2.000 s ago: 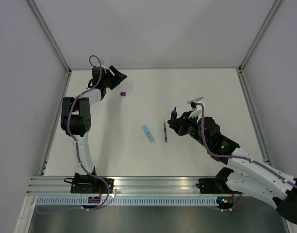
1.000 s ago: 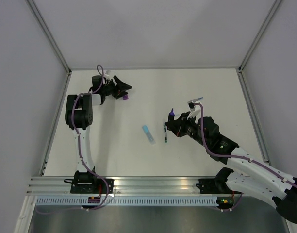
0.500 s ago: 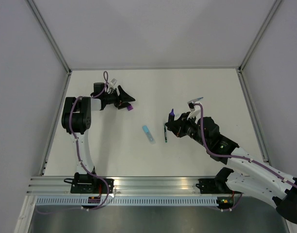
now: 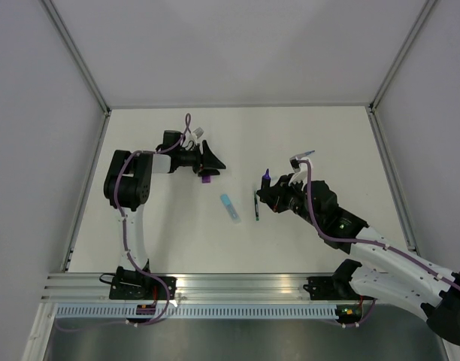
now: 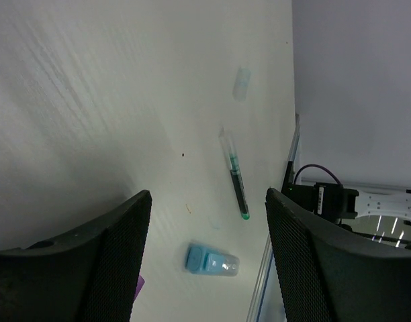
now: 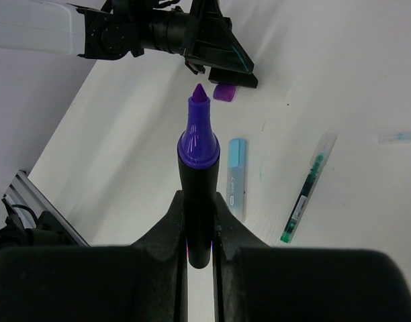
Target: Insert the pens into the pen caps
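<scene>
- The left fingers [image 5: 118,255] have swung from the upper left corner of the overhead view down toward its middle. They now sit just left of centre and stand wide apart with nothing between them.
- The purple cap [image 4: 207,178] has travelled with them. It has left its old spot near the upper left and now lies on the desk [image 4: 305,128] just below the finger tips.
- In the right wrist view the cap sits right beside one finger. Whether it touches that finger I cannot tell. It looks nudged along rather than gripped.
- The right fingers [image 6: 166,231] are clamped on the purple marker [image 6: 197,194]. It hangs right of centre with its purple nib pointing up in the overhead view, and it has barely moved.
- For the task, this means cap and marker are much nearer each other, though a stretch of bare desk separates them.
- The cap is not yet held, so I judge that capping cannot start until the left fingers close on it.
- The light-blue highlighter [image 4: 230,207] and the thin dark pen [image 4: 255,204] lie side by side in the middle of the overhead view, unmoved and capped.
</scene>
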